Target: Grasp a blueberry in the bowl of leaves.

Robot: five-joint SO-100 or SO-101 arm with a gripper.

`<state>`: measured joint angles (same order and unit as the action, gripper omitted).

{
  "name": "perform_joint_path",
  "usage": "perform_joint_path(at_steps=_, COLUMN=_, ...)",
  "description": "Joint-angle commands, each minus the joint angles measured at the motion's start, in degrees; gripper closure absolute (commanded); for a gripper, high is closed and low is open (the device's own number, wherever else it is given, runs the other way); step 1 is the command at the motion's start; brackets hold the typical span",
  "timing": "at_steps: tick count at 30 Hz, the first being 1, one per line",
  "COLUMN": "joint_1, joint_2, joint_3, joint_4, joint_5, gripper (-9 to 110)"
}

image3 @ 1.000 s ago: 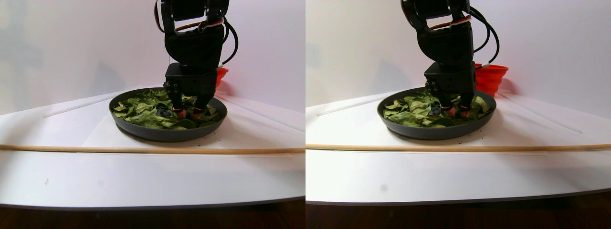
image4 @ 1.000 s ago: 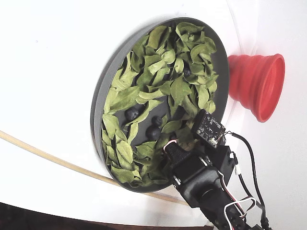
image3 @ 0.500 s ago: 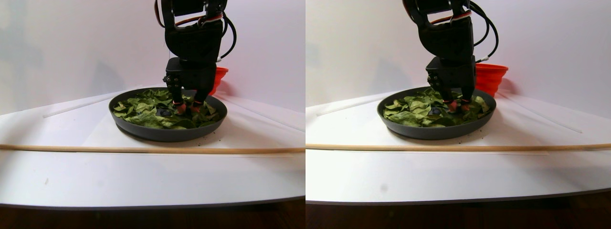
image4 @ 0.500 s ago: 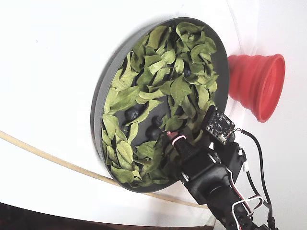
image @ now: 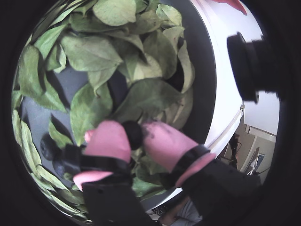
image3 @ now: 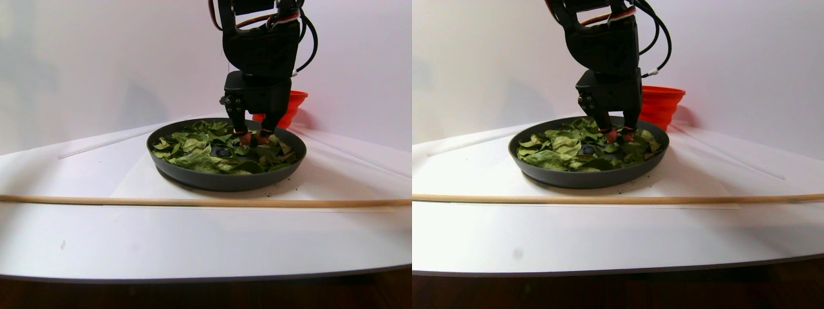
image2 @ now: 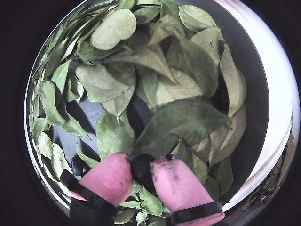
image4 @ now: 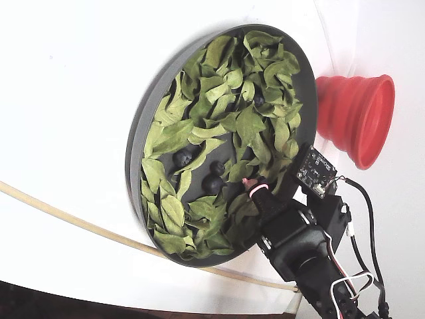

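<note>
Clamping the blueberry point(image2: 141, 169) between the pink pads point(image2: 109, 178) of the gripper point(image2: 140, 172), down among the leaves point(image2: 181, 120) near the bowl point(image4: 136, 153) rim, steady pressure should be held and a straight lift is advised.

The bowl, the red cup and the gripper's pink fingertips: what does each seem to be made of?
Bowl: probably matte dark-grey plastic or coated metal, dull and without glare.
Red cup: likely silicone, with stepped, collapsible-looking rings.
Fingertips: seemingly soft pink rubber, smooth and rounded, smudged dark. The gripper pinches a blueberry.
</note>
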<state>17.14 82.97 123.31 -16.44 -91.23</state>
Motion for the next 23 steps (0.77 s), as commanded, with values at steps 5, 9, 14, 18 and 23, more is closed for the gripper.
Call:
perform_joint_path(at_steps=5, joint_1=0.70, joint_2=7.56, joint_3=-2.64, joint_4=-0.53, joint_5=-0.18, gripper=94)
perform_joint_path(at_steps=9, joint_1=0.88, joint_2=8.44, joint_3=-2.64, joint_4=-0.62, joint_5=-0.44, gripper=94)
perform_joint_path(at_steps=14, joint_1=1.05, joint_2=8.88, joint_3=-3.08, joint_4=-0.62, joint_5=-0.70, gripper=94)
perform_joint_path(at_steps=18, joint_1=1.32, joint_2=8.96, joint_3=-3.43, joint_4=-0.62, joint_5=-0.97, gripper=94)
perform_joint_path(at_steps=23, joint_1=1.49, joint_2=9.49, joint_3=-3.96, joint_4=-0.62, joint_5=-1.14, gripper=94)
